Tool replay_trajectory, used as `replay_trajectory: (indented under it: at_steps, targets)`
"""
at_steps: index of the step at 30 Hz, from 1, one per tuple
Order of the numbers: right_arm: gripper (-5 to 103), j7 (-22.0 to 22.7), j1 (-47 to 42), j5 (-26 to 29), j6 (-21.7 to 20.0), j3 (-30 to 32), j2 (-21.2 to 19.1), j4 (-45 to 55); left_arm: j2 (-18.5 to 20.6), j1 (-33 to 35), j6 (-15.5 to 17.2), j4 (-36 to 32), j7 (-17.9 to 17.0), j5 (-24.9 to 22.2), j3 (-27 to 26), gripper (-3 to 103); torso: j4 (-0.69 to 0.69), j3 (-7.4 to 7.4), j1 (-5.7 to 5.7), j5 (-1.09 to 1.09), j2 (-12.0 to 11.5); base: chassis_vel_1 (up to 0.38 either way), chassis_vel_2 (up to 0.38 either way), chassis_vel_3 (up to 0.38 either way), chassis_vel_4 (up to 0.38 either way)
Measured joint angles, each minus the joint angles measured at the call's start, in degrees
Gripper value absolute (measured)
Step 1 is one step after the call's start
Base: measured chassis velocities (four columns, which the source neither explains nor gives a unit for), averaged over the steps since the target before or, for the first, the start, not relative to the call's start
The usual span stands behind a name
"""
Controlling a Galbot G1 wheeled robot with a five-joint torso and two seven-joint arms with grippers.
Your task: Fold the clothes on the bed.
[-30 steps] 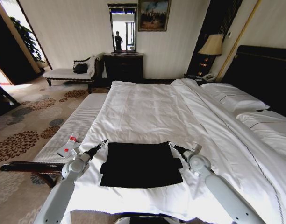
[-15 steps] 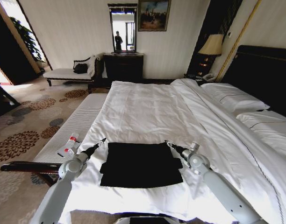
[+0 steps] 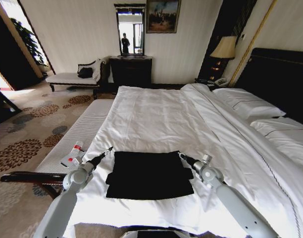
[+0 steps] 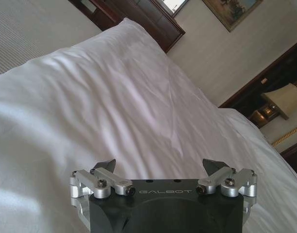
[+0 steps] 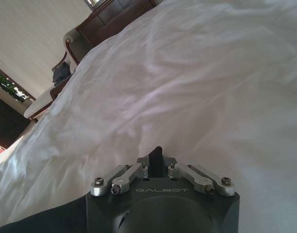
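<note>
Since half a second ago, right gripper [image 3: 180,155] dropped nearer the T-shirt [image 3: 149,174], pressed together; left gripper [image 3: 109,149] spread, flanking it for folding on the bed [image 3: 156,114].

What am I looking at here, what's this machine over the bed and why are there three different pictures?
It is a wheeled robot with two arms, each ending in a two-fingered gripper. One picture comes from a camera on its head, looking down at the bed; the other two come from cameras on its wrists, looking out past each gripper. On the white sheet lies a black T-shirt, already folded into a rough rectangle. The left gripper hovers by the shirt's far left corner with its fingers spread open. The right gripper is at the far right corner, fingers closed together. Neither holds anything that I can see. Beside the bed, a small red-and-white item rests on a bench.
</note>
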Motion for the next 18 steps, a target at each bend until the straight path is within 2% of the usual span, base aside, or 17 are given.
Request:
replay_trajectory:
  at_steps: [2, 4, 6, 14, 18]
  targets:
    - [16, -0.2, -0.1, 0.0, 0.1, 0.0, 0.0, 0.1, 0.0, -0.1, 0.0, 0.1, 0.0, 0.0, 0.0, 100, 0.00, 0.00, 0.00, 0.00, 0.0, 0.000, 0.000, 0.000, 0.000]
    - [5, -0.6, -0.4, -0.1, 0.4, -0.1, 0.0, 0.3, 0.0, -0.3, -0.1, 0.2, 0.0, 0.0, -0.1, 100, 0.00, 0.00, 0.00, 0.00, 0.0, 0.000, 0.000, 0.000, 0.000]
    - [1, -1.3, -0.6, -0.2, 0.9, -0.1, 0.1, 0.5, 0.0, -0.6, -0.1, 0.6, 0.0, 0.0, -0.1, 100, -0.01, 0.00, 0.00, 0.00, 0.0, 0.000, 0.000, 0.000, 0.000]
    - [0, -1.8, 0.4, 0.5, 5.7, 0.2, 0.6, 0.1, -0.1, -1.8, -0.4, 2.1, 0.0, 0.0, 0.1, 100, 0.02, 0.00, 0.00, 0.01, 0.0, 0.000, 0.000, 0.000, 0.000]
    - [0, -1.6, 0.5, 1.0, 6.2, 0.7, 0.6, 0.0, -0.3, -2.6, -0.6, 3.2, 0.1, 0.4, 0.6, 100, 0.00, 0.00, 0.00, 0.01, 0.0, 0.000, 0.000, 0.000, 0.000]
